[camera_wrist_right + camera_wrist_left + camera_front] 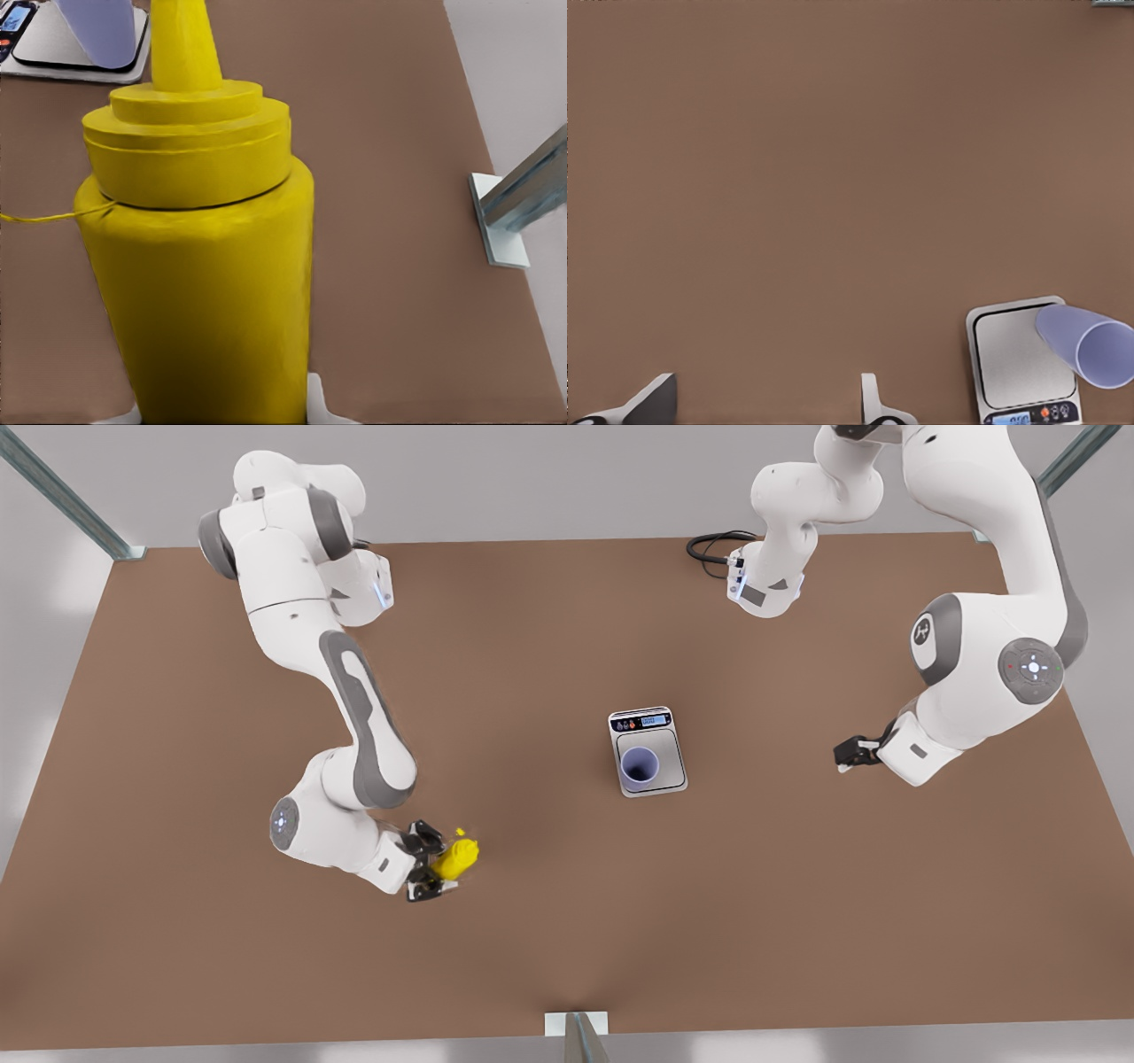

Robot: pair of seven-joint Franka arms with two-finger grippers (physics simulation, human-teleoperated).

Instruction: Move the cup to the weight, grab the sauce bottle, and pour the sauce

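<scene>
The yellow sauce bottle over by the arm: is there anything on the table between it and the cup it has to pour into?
Nothing visible. The right gripper is around the sauce bottle, and only bare table lies between it and the cup, which stands on the weight. The left gripper waits on the far side.

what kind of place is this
Probably a simulated robot test bench, not a real kitchen: a bare brown table with metal frame posts, two white arms, a scale holding a cup, and a sauce bottle in the right end effector.
</scene>
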